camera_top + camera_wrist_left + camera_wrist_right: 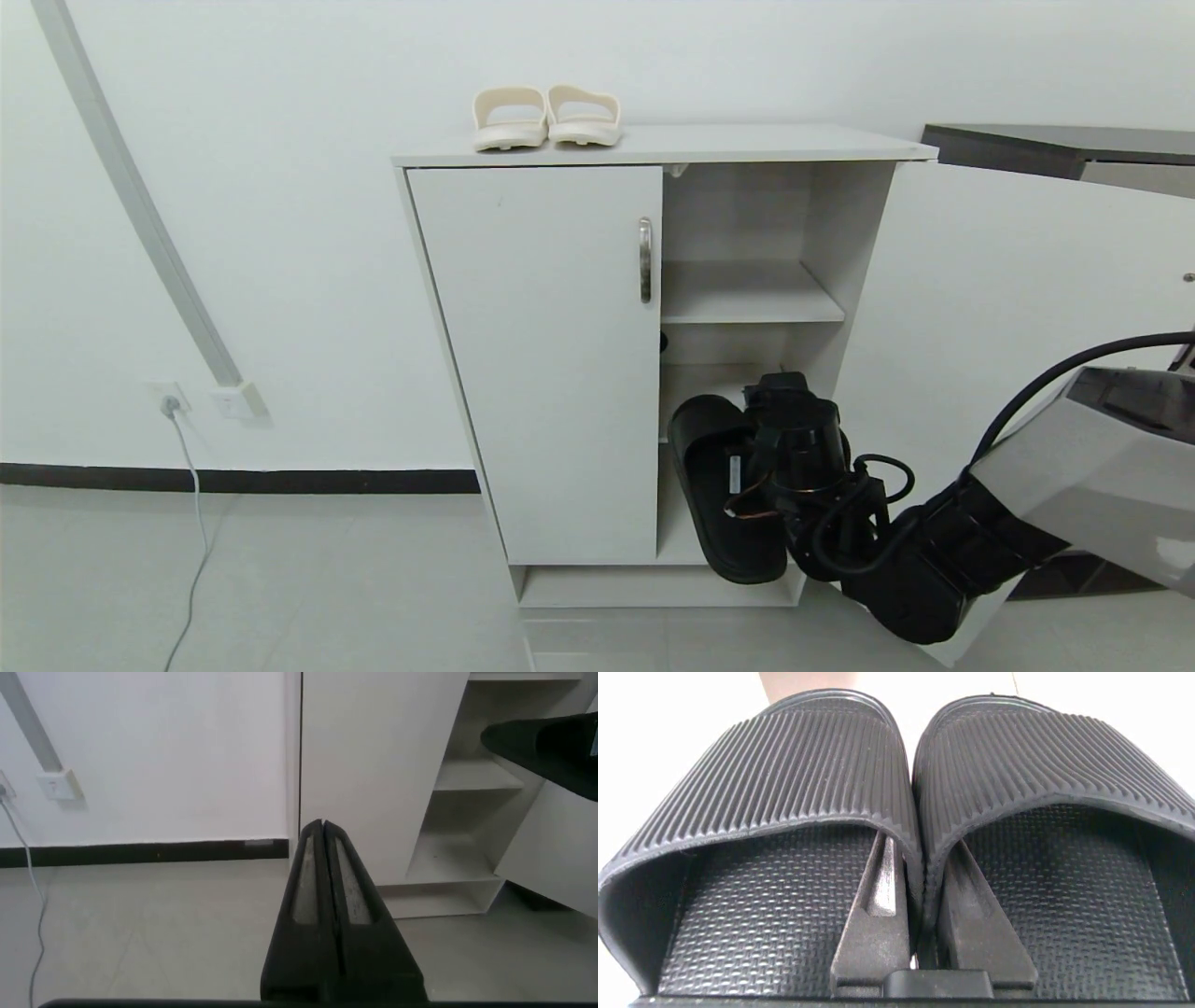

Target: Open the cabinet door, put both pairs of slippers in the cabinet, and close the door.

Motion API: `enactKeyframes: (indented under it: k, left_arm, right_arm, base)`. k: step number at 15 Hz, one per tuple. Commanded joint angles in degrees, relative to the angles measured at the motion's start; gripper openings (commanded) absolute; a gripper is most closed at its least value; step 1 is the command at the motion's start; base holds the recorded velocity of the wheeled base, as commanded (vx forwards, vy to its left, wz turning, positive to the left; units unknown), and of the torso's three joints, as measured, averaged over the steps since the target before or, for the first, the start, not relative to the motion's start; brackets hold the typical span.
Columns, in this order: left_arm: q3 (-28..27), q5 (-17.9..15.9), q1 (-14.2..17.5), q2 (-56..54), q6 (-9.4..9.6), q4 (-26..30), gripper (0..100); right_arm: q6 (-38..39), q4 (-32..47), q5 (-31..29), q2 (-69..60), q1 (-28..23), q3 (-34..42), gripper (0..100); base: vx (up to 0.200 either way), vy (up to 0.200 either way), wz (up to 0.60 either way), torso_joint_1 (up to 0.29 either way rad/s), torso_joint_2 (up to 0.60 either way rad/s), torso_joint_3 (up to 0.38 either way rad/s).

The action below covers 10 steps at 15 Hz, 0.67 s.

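Pinching black slippers (785, 793) by their touching inner walls in right gripper (920, 859), to carry the pair as one, on edge, low at cabinet's (537, 373) open right side. Beige slippers (546, 117) waiting by cabinet top's front edge, left half. Left gripper (322, 831) pressed together, empty.

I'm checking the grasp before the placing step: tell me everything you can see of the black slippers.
The black slippers are a pair of slides, rubbery-looking, with ribbed straps and bumpy-textured footbeds. They are pressed side by side: the right pincer has one finger inside each slipper and clamps their adjoining walls together. The pair hangs on end, tilted, before the lower compartments of the cabinet's open right half. Whether it touches a shelf cannot be told.
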Motion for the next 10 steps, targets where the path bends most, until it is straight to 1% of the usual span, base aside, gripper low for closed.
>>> enactKeyframes:
  k: [1,3,9,10]
  left_arm:
    - [-0.01,0.05,0.01,0.1,-0.17,-0.04,0]
    - [-0.01,0.05,0.01,0.1,-0.08,-0.04,0]
    - [-0.01,0.05,0.01,0.1,-0.17,-0.04,0]
    - [-0.01,0.05,0.01,0.1,-0.17,0.05,0]
  right_arm:
    - [-0.08,-0.2,-0.02,0.31,0.05,-0.05,0]
    - [-0.34,-1.34,-0.11,0.75,0.05,-0.05,0]
    - [-0.34,-1.43,-0.11,0.93,0.05,0.3,0]
    - [-0.34,-1.43,-0.11,1.02,0.05,0.39,0]
  base:
    - [0.0,0.0,0.0,0.0,0.0,0.0]
    - [0.0,0.0,0.0,0.0,0.0,0.0]
    - [0.0,-0.2,0.0,0.002,0.0,0.001]
    - [0.0,0.0,0.0,0.0,0.0,0.0]
